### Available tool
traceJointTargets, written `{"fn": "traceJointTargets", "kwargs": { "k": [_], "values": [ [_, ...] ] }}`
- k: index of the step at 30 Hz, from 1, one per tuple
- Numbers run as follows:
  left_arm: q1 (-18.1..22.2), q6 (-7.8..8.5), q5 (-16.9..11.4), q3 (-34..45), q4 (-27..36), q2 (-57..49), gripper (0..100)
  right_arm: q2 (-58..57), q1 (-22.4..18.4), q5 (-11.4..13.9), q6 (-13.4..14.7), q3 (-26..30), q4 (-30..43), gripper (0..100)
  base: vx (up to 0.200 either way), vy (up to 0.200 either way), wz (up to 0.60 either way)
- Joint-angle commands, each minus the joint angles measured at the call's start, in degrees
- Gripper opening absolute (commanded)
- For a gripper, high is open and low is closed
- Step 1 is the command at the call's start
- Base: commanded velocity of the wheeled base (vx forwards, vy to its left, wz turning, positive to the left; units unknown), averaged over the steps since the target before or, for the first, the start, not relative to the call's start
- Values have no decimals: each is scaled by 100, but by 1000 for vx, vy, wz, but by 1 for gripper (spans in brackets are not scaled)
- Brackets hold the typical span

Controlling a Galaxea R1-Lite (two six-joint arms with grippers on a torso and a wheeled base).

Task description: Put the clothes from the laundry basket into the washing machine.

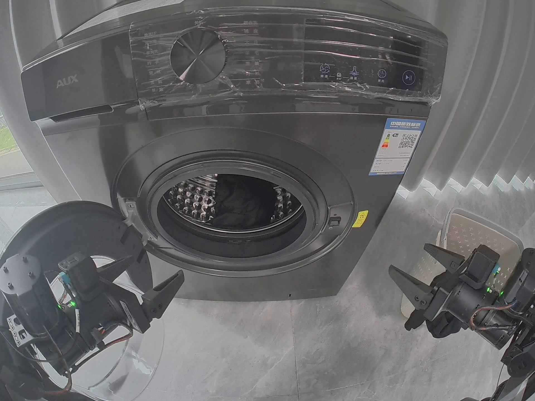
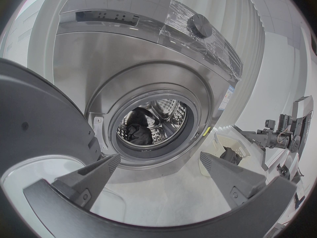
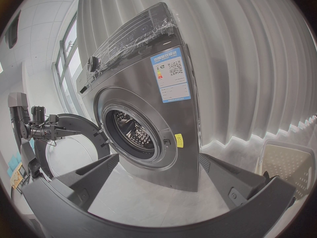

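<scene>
Left gripper [image 1: 156,268]: jaws apart, empty, beside the open door [image 1: 67,235].
Right gripper [image 1: 408,257]: jaws apart, empty, above the basket [image 1: 473,232].
Clothes: dark piece [image 1: 239,201] in the drum [image 1: 189,196]; second piece [image 2: 230,155] in the basket.
Handling: likely soft, light, limp; pinch a raised fold.

Grey washing machine [image 1: 251,135], black clothes [image 1: 239,201], cream perforated laundry basket [image 1: 473,235]

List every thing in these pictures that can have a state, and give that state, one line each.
washing machine door, open, swung to the robot's left
drum, holds a black garment
laundry basket, on the floor, a dark cloth in it
left gripper, open, empty
right gripper, open, empty
</scene>
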Motion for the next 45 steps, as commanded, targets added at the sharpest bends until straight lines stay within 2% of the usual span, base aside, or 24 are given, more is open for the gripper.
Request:
{"fn": "traceJointTargets", "kwargs": {
  "k": [1,13,14,20,23,25,28,32,35,36,37,39,45],
  "values": [
    [-15,-2,6,40,-81,18,100,-54,-50,-4,4,101,6,100,0,-200,0],
    [-24,7,-3,58,-309,61,100,-405,-305,-12,-5,101,24,100,0,0,0],
    [-15,77,-3,102,-309,79,100,-502,-322,-12,-5,101,76,100,0,0,0],
    [11,262,32,102,-335,70,100,-827,-569,-21,-31,101,217,100,0,-133,0],
    [11,402,260,155,-335,-9,100,-1047,-709,-12,-31,101,234,100,0,-200,0],
    [-24,429,454,269,-335,-114,100,-1275,-806,-4,-101,101,314,100,0,-200,0],
    [-15,438,471,401,-335,-281,100,-1557,-885,5,-128,101,481,100,0,-200,0],
    [20,446,463,515,-327,-554,100,-2172,-894,14,-163,101,1210,100,0,-150,0],
    [11,455,454,629,-300,-791,100,-2805,-902,31,-435,101,2063,100,0,0,0],
    [11,455,454,629,-300,-791,100,-2805,-902,31,-435,101,2063,100,0,0,0],
    [3,481,454,726,-300,-905,100,-3209,-1017,31,-497,101,2546,100,0,0,0],
    [3,561,498,788,-195,-1107,100,-3631,-1377,49,-523,101,2977,100,0,0,0],
    [20,490,463,788,579,-1934,100,-4940,-1746,128,-497,101,4181,100,0,0,0]
  ]
}}
